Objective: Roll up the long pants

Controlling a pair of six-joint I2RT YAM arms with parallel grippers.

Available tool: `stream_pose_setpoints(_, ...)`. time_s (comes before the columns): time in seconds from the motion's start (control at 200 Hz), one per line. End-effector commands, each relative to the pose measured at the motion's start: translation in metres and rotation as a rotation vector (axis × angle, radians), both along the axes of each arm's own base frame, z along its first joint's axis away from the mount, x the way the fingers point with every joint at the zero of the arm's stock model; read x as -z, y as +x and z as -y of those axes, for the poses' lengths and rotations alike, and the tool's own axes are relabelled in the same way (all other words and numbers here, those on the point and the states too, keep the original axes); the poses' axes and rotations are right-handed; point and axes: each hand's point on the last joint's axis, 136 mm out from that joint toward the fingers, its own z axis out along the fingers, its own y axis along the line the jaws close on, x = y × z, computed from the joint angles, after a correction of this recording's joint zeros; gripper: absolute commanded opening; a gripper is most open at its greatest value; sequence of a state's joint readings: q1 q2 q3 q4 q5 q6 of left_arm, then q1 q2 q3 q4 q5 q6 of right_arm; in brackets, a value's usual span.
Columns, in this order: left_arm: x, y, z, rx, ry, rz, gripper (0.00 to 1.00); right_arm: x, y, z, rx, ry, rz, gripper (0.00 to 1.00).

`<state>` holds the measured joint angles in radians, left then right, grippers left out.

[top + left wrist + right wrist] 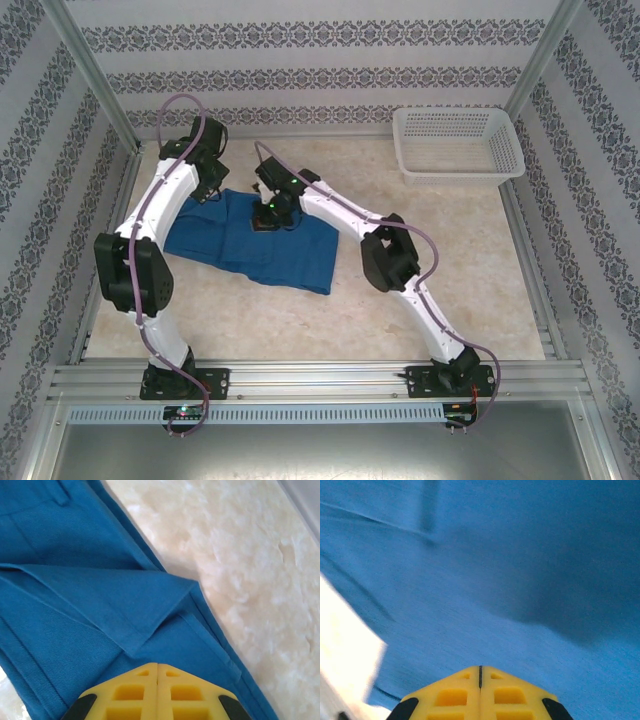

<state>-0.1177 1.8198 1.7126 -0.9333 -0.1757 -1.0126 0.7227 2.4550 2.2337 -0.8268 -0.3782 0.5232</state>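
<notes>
The long pants (298,252) are lying flat, no roll begun, while the left gripper (157,670) and right gripper (480,672) are hovering over them, jaws pressed together.

No legible text, label, brand, number or sign in any of the three views.

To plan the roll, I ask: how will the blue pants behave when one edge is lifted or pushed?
The long pants are probably floppy: in the left wrist view a corner lies folded over itself. Pushed, they would likely bunch rather than slide whole, being thin cloth flat on the table.
</notes>
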Motion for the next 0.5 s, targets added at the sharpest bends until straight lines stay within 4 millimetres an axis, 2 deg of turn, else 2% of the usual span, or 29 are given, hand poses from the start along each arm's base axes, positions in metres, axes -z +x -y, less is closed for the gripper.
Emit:
stream_pose_setpoints(0.0,0.004,0.013,0.019,0.178,-0.033,-0.016,0.00,0.014,0.001,0.104,0.011,-0.285,0.021,0.00)
stream_pose_setpoints(0.11,0.027,0.009,0.032,0.242,-0.077,-0.081,0.00,0.033,-0.012,0.149,0.032,-0.341,-0.027,0.00)
stream_pose_setpoints(0.26,0.049,0.004,0.032,0.248,-0.081,-0.137,0.00,0.052,-0.023,0.180,0.012,-0.419,-0.079,0.00)
stream_pose_setpoints(0.38,0.049,0.006,0.034,0.257,-0.081,-0.154,0.00,0.063,-0.030,0.200,-0.012,-0.517,-0.111,0.00)
stream_pose_setpoints(0.5,0.042,0.010,0.032,0.267,-0.062,-0.153,0.00,0.056,-0.024,0.234,-0.013,-0.688,-0.060,0.00)
